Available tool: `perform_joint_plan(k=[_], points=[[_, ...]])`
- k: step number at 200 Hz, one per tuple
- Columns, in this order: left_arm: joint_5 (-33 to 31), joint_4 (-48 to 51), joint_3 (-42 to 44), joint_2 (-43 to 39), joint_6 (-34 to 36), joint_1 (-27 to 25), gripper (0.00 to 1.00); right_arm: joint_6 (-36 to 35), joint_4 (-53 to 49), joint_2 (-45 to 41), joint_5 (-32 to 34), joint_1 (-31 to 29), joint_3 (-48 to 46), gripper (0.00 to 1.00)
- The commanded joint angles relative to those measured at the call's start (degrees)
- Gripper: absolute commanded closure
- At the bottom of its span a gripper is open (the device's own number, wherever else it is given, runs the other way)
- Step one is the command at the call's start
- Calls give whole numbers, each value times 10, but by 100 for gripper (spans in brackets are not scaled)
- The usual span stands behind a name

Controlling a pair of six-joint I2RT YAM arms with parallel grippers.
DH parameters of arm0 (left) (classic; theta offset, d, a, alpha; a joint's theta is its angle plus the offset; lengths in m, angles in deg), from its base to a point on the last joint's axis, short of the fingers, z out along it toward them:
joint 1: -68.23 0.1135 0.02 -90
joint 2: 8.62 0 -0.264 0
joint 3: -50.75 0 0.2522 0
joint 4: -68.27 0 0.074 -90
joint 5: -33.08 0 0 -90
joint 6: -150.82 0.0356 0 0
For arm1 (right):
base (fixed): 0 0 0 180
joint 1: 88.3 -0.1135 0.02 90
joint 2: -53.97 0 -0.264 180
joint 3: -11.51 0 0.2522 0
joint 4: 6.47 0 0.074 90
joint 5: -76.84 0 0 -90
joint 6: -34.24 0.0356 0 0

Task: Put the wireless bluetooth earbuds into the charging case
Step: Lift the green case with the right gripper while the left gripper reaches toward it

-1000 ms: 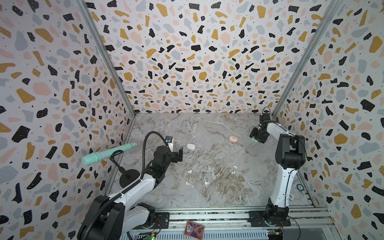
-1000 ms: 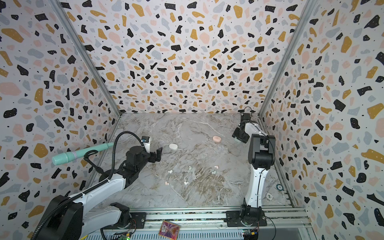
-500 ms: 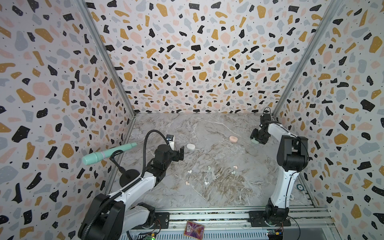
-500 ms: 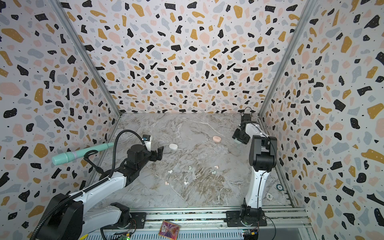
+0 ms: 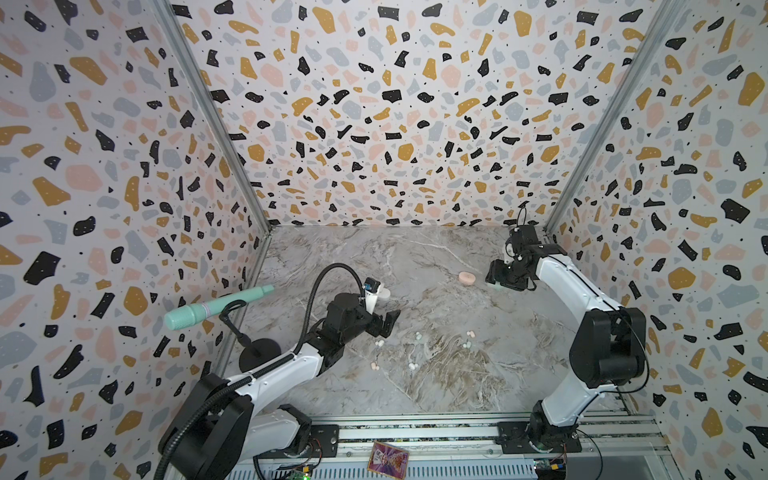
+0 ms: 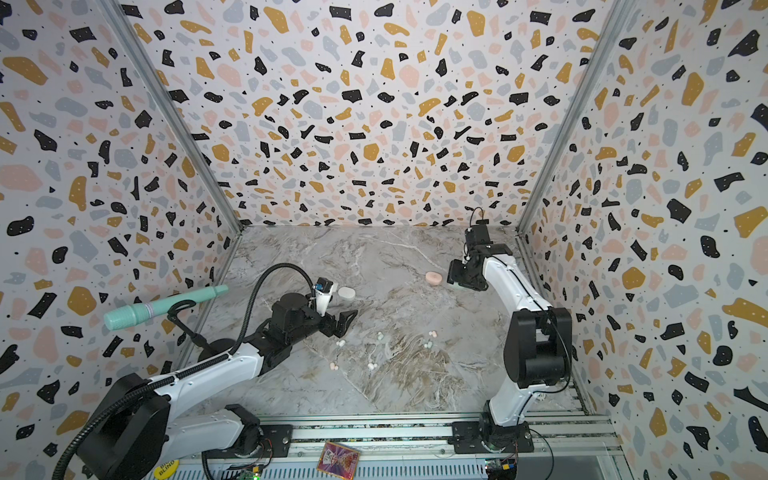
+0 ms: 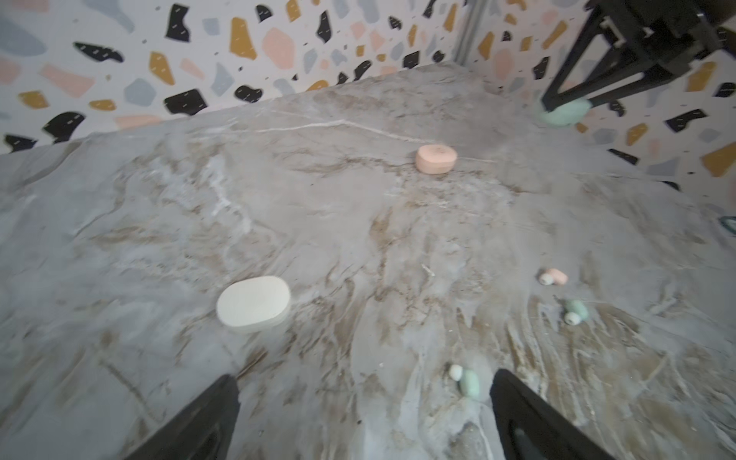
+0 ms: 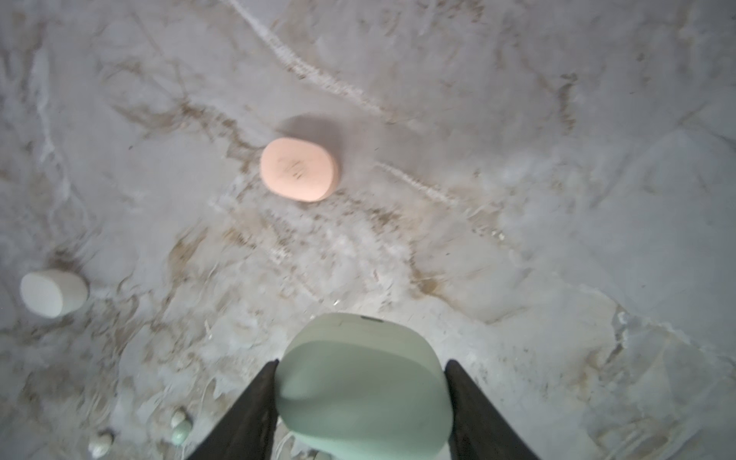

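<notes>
My right gripper (image 5: 498, 279) (image 8: 360, 362) is shut on a mint charging case (image 8: 364, 386) (image 7: 563, 112) at the back right, one finger on each side. A pink case (image 5: 466, 277) (image 8: 299, 168) lies just left of it, and a white case (image 5: 384, 293) (image 7: 253, 303) lies further left. Small earbuds lie scattered mid-table: white (image 5: 380, 343), mint (image 5: 418, 336), pink (image 5: 470, 333). My left gripper (image 5: 384, 324) (image 7: 364, 376) stands open and empty well above the table. A mint earbud (image 7: 469, 382) lies on the table beyond and below the fingers.
A mint microphone (image 5: 216, 307) on a black stand leans at the left wall. Terrazzo-patterned walls close in the marble table (image 5: 436, 395) on three sides. More earbuds (image 5: 375, 366) (image 5: 412, 366) lie nearer the front rail (image 5: 415, 432).
My left gripper has moved right and toward the front, nearer the earbuds, still open. The right gripper has risen with the mint case in it.
</notes>
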State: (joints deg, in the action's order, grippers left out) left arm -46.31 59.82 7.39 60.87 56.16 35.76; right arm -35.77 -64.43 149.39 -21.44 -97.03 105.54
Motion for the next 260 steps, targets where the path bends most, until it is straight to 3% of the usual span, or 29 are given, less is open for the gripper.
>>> perform_joint_plan(k=[1, 45, 104, 154, 260], points=[[56, -94, 9, -5, 21, -18, 0, -19, -64, -44, -39, -48, 3, 41], [126, -166, -1, 29, 35, -36, 0, -26, -120, -62, -89, -147, 58, 40], [194, -186, -66, 111, 48, -58, 0, -31, -179, -46, -89, -231, 155, 40], [186, -214, -90, 136, 55, -72, 0, -17, -196, -29, -67, -268, 192, 39], [239, -230, -117, 155, 39, -77, 23, -18, -180, -21, -76, -300, 200, 39]])
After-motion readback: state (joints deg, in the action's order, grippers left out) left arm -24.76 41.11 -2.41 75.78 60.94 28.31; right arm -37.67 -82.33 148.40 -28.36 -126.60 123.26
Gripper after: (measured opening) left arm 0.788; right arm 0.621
